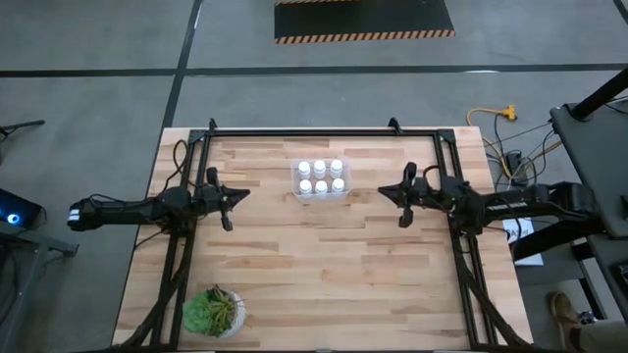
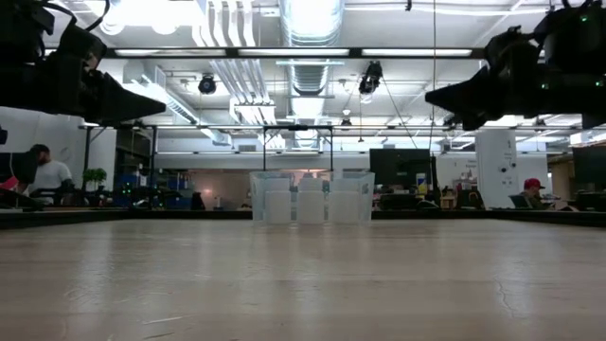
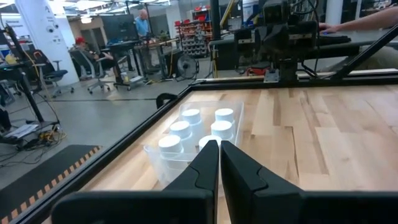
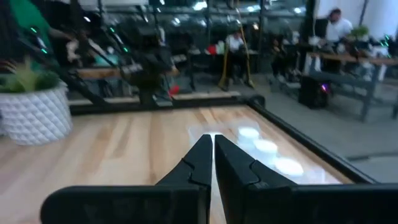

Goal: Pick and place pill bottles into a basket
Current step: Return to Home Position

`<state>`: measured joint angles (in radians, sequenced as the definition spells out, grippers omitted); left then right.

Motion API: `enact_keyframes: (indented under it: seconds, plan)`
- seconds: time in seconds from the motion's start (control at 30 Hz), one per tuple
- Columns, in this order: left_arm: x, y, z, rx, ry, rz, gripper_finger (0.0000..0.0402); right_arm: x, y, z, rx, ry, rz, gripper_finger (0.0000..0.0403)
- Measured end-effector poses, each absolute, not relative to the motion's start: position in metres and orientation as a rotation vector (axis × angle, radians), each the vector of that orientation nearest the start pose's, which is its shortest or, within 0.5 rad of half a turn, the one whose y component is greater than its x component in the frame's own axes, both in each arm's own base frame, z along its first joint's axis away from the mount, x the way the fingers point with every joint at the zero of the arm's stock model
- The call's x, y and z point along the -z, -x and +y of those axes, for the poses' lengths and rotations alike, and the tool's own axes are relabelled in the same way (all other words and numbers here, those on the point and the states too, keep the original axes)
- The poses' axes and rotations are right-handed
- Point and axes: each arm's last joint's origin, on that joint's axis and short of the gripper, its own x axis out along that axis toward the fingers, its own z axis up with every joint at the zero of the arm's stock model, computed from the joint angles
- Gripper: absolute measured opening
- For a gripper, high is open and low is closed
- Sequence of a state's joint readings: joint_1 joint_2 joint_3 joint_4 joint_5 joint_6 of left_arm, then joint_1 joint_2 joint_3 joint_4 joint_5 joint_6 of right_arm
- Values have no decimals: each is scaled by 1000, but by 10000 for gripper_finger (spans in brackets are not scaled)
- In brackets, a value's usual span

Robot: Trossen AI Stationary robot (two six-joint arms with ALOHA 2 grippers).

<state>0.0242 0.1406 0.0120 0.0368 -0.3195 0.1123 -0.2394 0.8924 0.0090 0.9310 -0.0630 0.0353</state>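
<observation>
– Wooden worktop [image 1: 324, 275] inside a black frame, busy workshop behind it with people sitting at desks. Anyone see where the pill bottles ended up?

– Yep, all six pill bottles [image 1: 322, 184] are standing upright in the basket [image 1: 321, 196], two rows of three, caps up. The basket sits flat on the wood toward the back edge, around the middle. From table height you can make out the white bottles through its clear walls.

– Cool. What about the arms?

– So the left gripper [image 1: 243, 193] is off to the basket's left and the right gripper [image 1: 385, 191] is off to its right. Both point inward with the basket between them. Neither touches the basket, and in the low view both hang up off the wood.

– Holding anything?

– Nope. On the left wrist cam the fingers [image 3: 202, 168] are pressed almost together, just a thin slit between them, nothing in there. Same deal on the right: fingers [image 4: 198, 162] closed to a sliver, empty. The left wrist cam looks right over the basket. The right one catches three caps, pretty blurry though.

– And the green thing?

– That's a potted plant [image 1: 213, 312] in a white pot. It's at the front corner on the left arm's side, well apart from the basket and both arms.
</observation>
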Motion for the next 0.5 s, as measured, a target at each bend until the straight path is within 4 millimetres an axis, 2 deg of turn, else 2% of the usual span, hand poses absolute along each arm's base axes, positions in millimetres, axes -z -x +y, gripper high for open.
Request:
enact_keyframes:
  seconds: [0.5]
  plan:
    - [-160,-104,12,-337,-125,111,0,-169,-133,-31,201,-43,-43,8]
